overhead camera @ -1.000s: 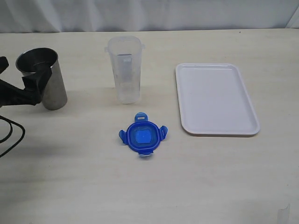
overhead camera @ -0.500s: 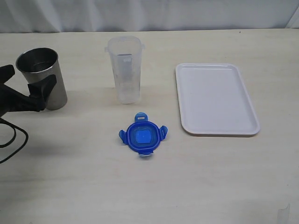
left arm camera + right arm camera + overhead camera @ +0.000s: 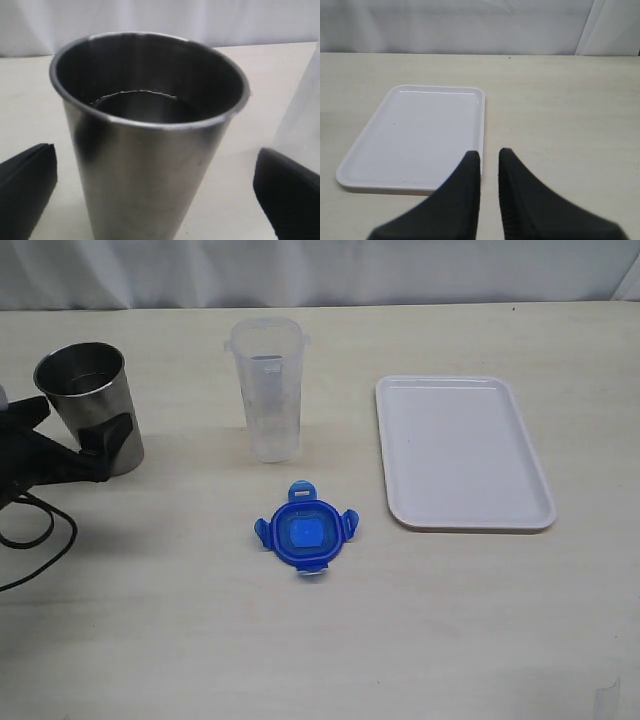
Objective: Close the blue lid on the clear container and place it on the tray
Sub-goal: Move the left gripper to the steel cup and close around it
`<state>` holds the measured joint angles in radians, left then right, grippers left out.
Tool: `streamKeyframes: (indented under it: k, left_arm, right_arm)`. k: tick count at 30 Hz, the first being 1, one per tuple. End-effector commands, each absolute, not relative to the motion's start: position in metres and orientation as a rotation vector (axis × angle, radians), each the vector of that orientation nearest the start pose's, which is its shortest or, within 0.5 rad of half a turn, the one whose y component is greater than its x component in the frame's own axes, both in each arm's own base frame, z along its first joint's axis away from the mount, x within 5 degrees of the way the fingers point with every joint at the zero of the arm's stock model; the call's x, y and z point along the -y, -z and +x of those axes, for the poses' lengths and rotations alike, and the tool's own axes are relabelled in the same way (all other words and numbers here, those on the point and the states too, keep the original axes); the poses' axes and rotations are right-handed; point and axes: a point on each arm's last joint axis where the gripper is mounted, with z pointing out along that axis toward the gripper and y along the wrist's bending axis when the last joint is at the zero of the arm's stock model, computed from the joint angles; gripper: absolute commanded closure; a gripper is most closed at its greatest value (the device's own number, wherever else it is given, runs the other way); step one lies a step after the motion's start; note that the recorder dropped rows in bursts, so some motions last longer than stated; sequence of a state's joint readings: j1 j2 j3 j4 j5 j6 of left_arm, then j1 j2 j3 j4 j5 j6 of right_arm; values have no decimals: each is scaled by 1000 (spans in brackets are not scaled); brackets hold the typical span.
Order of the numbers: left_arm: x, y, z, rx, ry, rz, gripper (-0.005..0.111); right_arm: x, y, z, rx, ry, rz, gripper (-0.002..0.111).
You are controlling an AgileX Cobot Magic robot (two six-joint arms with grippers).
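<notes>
L hand (image 3: 80, 420) is wide open, one finger either side of the steel cup (image 3: 95, 410) at the far left of the surface (image 3: 420, 630). Wrist view shows a gap btwn each finger and the cup wall, so no grip. A black cable (image 3: 40, 540) loops on the surface beside that arm. R hand (image 3: 489, 156) is nearly closed w/ only a thin slit btwn the fingers and nothing in it; it hangs well away from the tray (image 3: 462, 452). Clear container (image 3: 266, 390) stands upright, mouth uncovered, well apart from the cup. Blue lid (image 3: 304, 532) lies flat on the surface in front of the container, near but not touching, flaps splayed out. The tray sits to the right of both, apart.
</notes>
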<state>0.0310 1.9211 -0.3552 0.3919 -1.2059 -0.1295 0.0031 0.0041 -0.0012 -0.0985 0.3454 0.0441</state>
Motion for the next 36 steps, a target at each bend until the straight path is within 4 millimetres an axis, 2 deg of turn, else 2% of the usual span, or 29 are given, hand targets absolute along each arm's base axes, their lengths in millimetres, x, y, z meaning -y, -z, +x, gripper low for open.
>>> streamKeyframes:
  k: [1, 17, 23, 36]
  left_arm:
    - [28, -98, 268, -1832, 330, 255, 2]
    - [28, -100, 280, -1802, 324, 259, 2]
    - [27, -90, 289, -1821, 348, 230, 2]
    - [29, -93, 295, -1798, 363, 248, 2]
  right_arm:
    - [3, -182, 53, -1828, 55, -18, 95]
    - [3, -182, 53, -1828, 55, -18, 95]
    - [3, -182, 53, -1828, 55, -18, 95]
    - [3, -182, 53, -1828, 55, -18, 95]
